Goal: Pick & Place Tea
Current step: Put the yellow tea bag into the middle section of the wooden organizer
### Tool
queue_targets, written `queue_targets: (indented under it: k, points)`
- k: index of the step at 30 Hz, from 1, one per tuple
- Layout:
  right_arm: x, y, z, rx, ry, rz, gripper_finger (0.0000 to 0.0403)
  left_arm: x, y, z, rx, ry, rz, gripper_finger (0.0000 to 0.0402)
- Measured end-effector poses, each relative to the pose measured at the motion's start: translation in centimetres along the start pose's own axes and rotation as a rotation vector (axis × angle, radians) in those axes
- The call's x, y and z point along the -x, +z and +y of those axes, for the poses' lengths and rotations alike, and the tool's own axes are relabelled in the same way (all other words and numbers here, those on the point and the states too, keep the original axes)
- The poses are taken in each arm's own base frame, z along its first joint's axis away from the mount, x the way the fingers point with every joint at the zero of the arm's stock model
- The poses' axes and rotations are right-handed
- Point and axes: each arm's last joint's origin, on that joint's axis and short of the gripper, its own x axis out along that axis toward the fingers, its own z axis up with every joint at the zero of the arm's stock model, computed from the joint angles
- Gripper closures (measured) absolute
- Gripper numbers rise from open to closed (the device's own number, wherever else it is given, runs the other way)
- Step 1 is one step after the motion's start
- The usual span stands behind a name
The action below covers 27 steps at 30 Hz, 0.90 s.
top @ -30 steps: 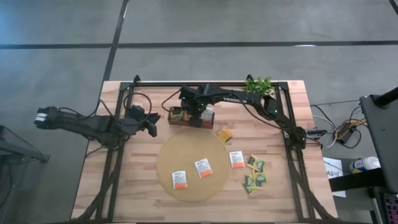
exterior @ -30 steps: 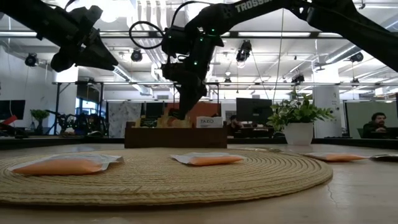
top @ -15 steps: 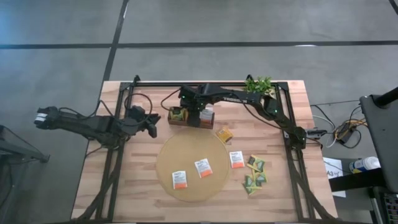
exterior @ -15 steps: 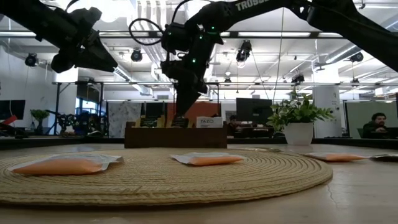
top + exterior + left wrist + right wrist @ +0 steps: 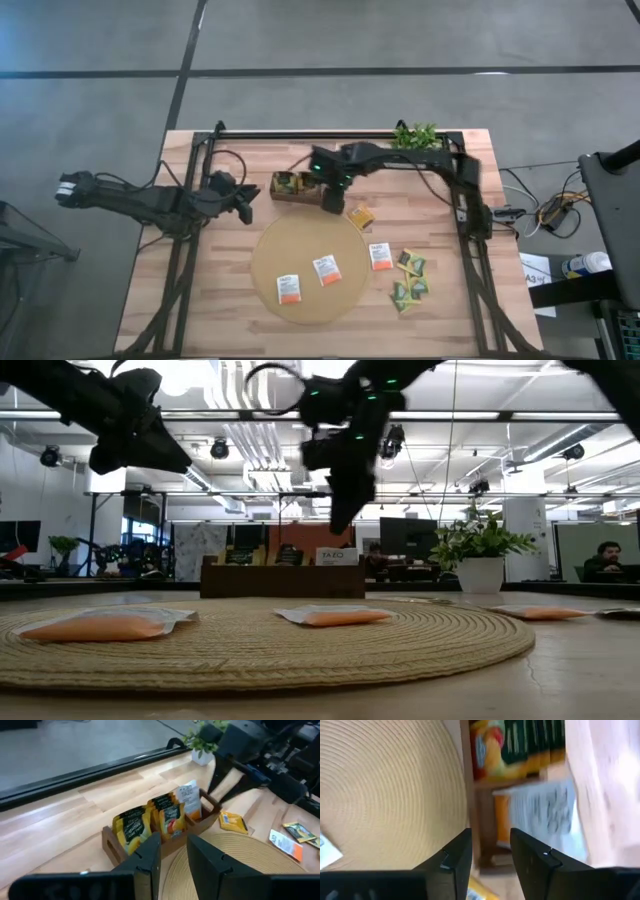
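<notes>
The right gripper hung above the dark brown tray at the back of the table, over its right end. Its fingers stood apart with nothing between them — only the tray, bare wood and part of a yellow sachet showed in the gap. The left gripper waited above the table left of the tray, its fingers parted a little and empty.

In the tray stood several tea sachets: yellow-and-dark ones in the left compartment, more yellow ones in the middle, and a white-and-orange sachet at the right end. That one carried the only legible word, "TAZO", read on its upright face in the low view.

Two white-and-orange sachets lay flat on the mat. A third lay just off its right edge. A yellow sachet lay on the wood between tray and mat, and a loose cluster of green and yellow sachets sat farther right. A small green plant stood at the back edge.
</notes>
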Motion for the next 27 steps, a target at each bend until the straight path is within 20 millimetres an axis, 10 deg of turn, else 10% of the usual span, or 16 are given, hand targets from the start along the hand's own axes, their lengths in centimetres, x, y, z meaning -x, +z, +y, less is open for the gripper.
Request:
queue_targets:
  k: [13, 27]
  points:
    - [-0.2, -12.2, 0.7, -0.374, 0.097, -0.002, 0.0268, -1.8, 0.0, -1.7, -0.022, -0.155, 0.042, 0.0314]
    - [-3.4, -15.3, 1.0, -0.298, 0.083, -0.035, 0.0269, -5.4, -1.7, -3.7, 0.237, -0.139, 0.093, 0.0314]
